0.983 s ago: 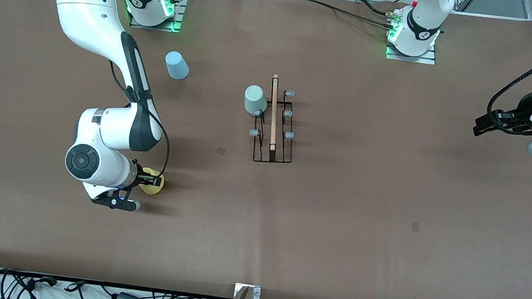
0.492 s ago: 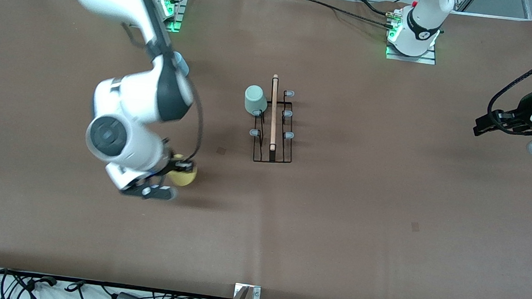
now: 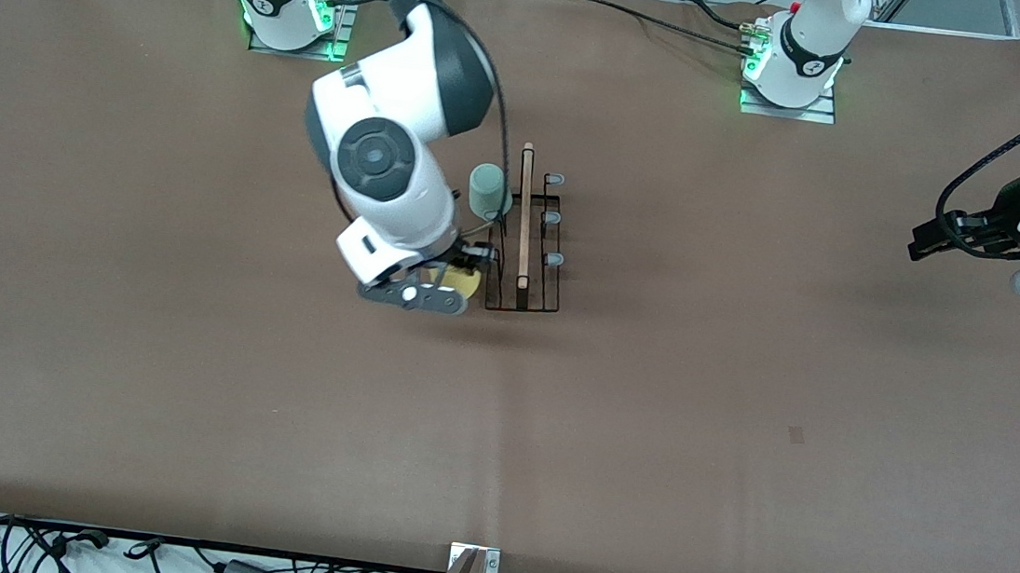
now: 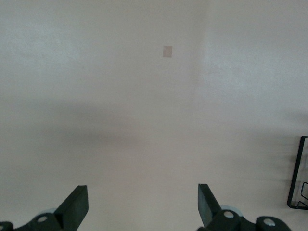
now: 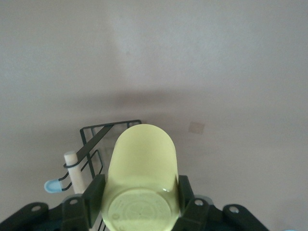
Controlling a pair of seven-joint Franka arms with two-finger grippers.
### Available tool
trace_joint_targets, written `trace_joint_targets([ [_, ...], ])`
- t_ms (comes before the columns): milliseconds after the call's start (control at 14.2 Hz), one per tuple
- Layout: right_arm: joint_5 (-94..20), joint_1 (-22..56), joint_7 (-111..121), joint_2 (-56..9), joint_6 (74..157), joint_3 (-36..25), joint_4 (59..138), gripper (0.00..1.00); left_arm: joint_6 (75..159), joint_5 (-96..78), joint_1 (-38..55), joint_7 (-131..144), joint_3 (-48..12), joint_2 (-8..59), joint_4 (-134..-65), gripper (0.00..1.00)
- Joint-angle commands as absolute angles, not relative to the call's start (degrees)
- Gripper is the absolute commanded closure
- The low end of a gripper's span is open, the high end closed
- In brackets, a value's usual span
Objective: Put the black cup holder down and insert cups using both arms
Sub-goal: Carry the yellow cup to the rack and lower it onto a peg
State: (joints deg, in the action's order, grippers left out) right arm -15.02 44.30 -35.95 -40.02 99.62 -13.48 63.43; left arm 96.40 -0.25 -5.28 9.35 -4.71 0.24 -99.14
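I see the right hand (image 5: 140, 204) clamped on the yellow cup (image 3: 462, 284), up beside the black cup holder (image 3: 526, 232) mid-bench. Mint green cup (image 3: 488, 189) sits on a peg. Left hand (image 4: 143, 207) waits, fingers apart.

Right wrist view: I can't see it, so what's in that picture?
The right tool grips a yellow cup between its two black fingers, the cup's flat base facing the camera. Under it is the brown table, with a corner of the black cup holder and one blue-tipped peg beside the cup.
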Motion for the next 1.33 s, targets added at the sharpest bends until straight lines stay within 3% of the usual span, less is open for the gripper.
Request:
trace_joint_targets([
  [0,-17.0,44.6,-37.4,-41.1,100.2,-13.9,63.6,0.70,95.9,-1.3,-5.5,7.9,-4.5,-1.0,-99.9,0.00],
  [1264,-21.0,47.1,-37.1,-45.3,100.6,-13.8,65.7,0.70,95.8,-1.3,-5.5,7.8,-4.3,-0.9,-99.9,0.00],
])
